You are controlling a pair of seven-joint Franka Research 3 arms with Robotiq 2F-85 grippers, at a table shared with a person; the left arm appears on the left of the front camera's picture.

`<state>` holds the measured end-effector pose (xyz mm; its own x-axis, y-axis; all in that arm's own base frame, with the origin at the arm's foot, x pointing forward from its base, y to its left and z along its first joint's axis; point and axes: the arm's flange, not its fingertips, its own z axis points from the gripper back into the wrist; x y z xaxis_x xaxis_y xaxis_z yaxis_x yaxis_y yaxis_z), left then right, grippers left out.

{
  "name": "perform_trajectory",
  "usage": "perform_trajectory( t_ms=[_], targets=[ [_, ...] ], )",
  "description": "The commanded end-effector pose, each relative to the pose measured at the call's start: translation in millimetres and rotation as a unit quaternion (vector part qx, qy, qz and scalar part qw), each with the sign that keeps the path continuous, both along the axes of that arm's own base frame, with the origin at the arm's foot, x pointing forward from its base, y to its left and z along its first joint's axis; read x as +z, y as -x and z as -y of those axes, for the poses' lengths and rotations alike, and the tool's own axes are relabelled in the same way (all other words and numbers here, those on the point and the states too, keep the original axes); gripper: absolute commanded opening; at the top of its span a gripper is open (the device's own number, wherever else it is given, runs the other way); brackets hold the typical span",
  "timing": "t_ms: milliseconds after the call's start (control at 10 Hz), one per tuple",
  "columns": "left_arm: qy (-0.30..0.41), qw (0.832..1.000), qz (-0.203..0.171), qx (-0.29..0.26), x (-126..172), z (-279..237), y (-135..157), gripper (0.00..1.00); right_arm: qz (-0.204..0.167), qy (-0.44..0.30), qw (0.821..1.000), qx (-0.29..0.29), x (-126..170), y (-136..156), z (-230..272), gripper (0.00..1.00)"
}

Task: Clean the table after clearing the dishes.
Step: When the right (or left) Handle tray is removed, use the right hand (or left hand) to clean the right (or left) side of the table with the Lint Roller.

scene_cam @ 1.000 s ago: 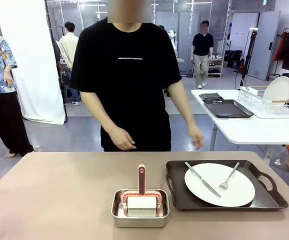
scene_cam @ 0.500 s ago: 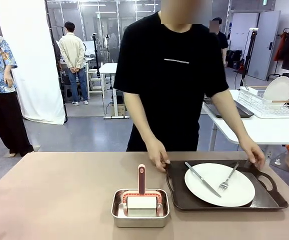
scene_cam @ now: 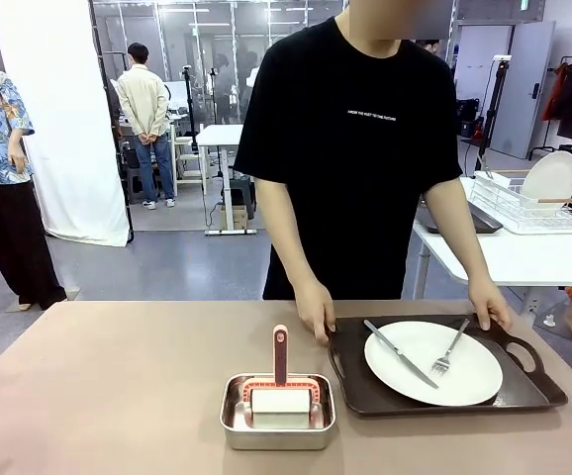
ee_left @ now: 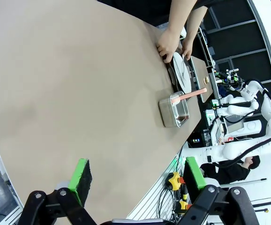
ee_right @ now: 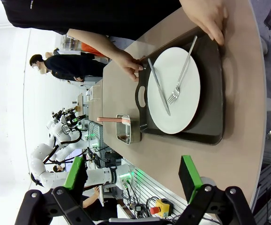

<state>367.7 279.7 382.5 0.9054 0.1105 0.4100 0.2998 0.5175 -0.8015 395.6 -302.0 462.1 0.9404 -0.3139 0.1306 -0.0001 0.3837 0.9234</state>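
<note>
- Table [scene_cam: 118, 376] spans my front view, a tan matte top, bare across its left half.
- On its right half lies a dark brown tray [scene_cam: 533, 391] with cut-out handles at both ends.
- A round white plate [scene_cam: 432, 386] sits in the middle of that tray. A silver knife [scene_cam: 400, 353] lies slanted on its left part and a fork [scene_cam: 451, 348] on its right part. The two are apart at the far ends and closer at the near ends.
- The person stands at the far side and leans over the tray. One hand [scene_cam: 316, 315] is on the tray's far corner nearest the middle of the table, and the other hand [scene_cam: 489, 309] rests on the far edge toward the right-hand handle.
- Just left of the tray, not touching it as far as I can see, stands a small steel pan [scene_cam: 276, 426]. Inside it is a white block in a salmon-pink holder [scene_cam: 280, 396], with the holder's handle standing upright.
- My left gripper [ee_left: 138, 174] hangs over the bare end of the table. Its green pads are spread wide with nothing between them.
- My right gripper [ee_right: 131, 173] looks down at the tray from the near side. Its fingers are likewise released, well apart and empty.
- Behind the person, a white-topped table [scene_cam: 504, 262] carries a wire dish rack [scene_cam: 533, 210] with a plate standing in it.
</note>
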Motion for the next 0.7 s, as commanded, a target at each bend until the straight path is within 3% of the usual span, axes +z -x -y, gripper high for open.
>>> perform_trajectory(
  t_ms=[0, 600],
  targets=[
    [0.002, 1.0, 0.004, 0.002, -0.1, -0.3, 3.5, 1.0, -0.003, -0.001, 1.0, -0.003, 3.1, 1.2, -2.7, 1.0],
    [0.002, 1.0, 0.004, 0.002, -0.1, -0.3, 3.5, 1.0, -0.003, -0.001, 1.0, -0.003, 3.1, 1.2, -2.7, 1.0]
  ],
)
